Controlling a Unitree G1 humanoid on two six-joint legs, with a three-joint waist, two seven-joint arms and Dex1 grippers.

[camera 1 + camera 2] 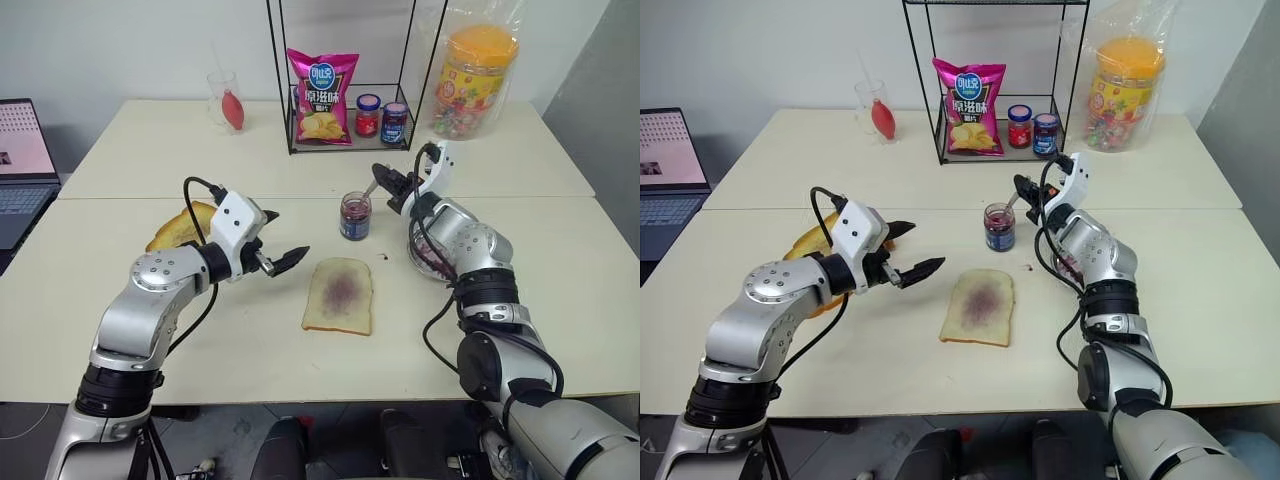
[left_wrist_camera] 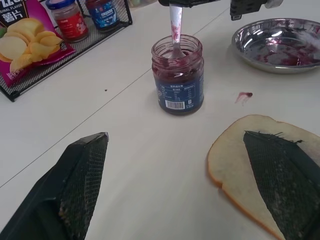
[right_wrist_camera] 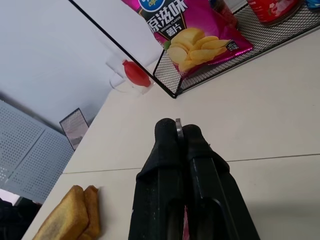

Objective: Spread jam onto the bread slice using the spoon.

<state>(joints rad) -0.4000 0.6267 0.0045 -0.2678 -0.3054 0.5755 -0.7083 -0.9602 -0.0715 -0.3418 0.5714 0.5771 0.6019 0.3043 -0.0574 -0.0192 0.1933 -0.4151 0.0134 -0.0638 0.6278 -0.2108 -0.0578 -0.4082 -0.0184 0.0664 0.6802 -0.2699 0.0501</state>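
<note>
The right hand (image 1: 388, 181) is clamped on the spoon (image 2: 175, 31), whose bowl dips into the jam (image 2: 178, 75). The left hand (image 1: 285, 242) hovers spread apart beside the bread (image 1: 339, 295).

The bread slice (image 1: 339, 295) lies on the table (image 1: 560, 280) toward its front edge. Behind it stands the jam jar (image 1: 354, 216) with my spoon (image 2: 175, 31) in it. The steel dish (image 2: 280, 44) sits to the jar's right, the wire rack (image 1: 345, 130) near the back edge.
</note>
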